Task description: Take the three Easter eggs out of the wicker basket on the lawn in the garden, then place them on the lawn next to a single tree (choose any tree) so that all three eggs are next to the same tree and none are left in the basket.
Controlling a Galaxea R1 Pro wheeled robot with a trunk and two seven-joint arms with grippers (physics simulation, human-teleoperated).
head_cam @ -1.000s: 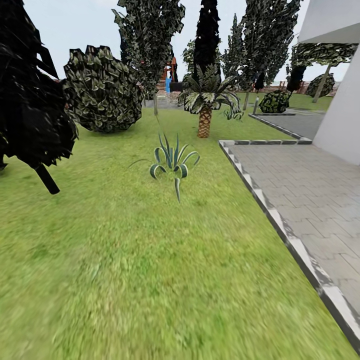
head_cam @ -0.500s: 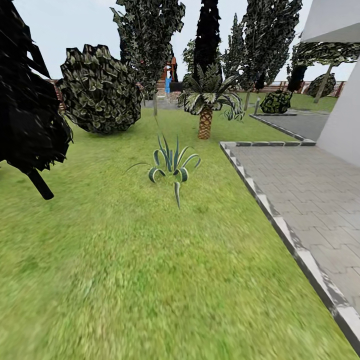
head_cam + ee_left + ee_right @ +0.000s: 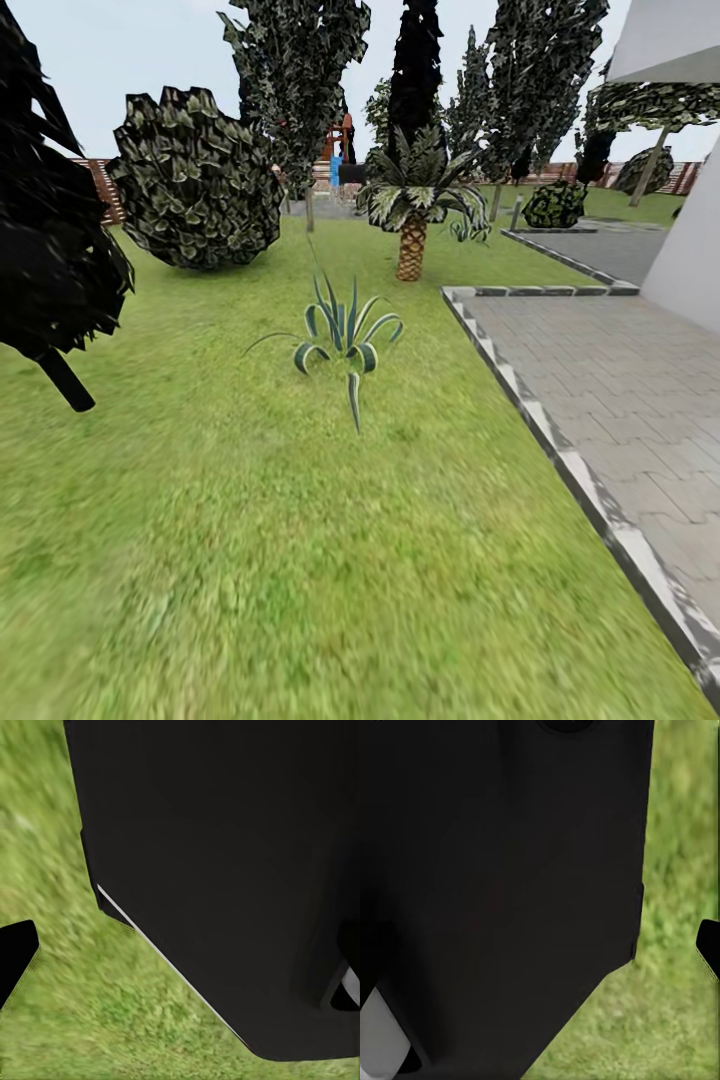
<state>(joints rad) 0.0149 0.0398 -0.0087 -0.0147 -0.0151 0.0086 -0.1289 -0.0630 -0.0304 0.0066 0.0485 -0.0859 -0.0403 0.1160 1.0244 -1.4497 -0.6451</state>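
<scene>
The Easter eggs and the wicker basket are out of view. The lawn (image 3: 300,550) spreads ahead of me through the garden, mottled green. Far off at the right stands a tree (image 3: 649,158) with a slanted pale trunk. In the left wrist view a dark fingertip (image 3: 15,960) hangs over grass beside my black body. The right wrist view holds a dark fingertip (image 3: 709,949) over grass too. Neither view lets me judge how the jaws stand.
A striped agave (image 3: 345,340) grows straight ahead, with a small palm (image 3: 412,215) behind it. At the left are a near-black conifer (image 3: 45,230) and a round shrub (image 3: 195,180). A kerb (image 3: 560,460) borders grey paving (image 3: 620,380) and a white wall (image 3: 690,260) on the right.
The whole head picture has shifted a little as my camera moved. The conifer sits further left in frame and the white wall further right. No thing has moved.
</scene>
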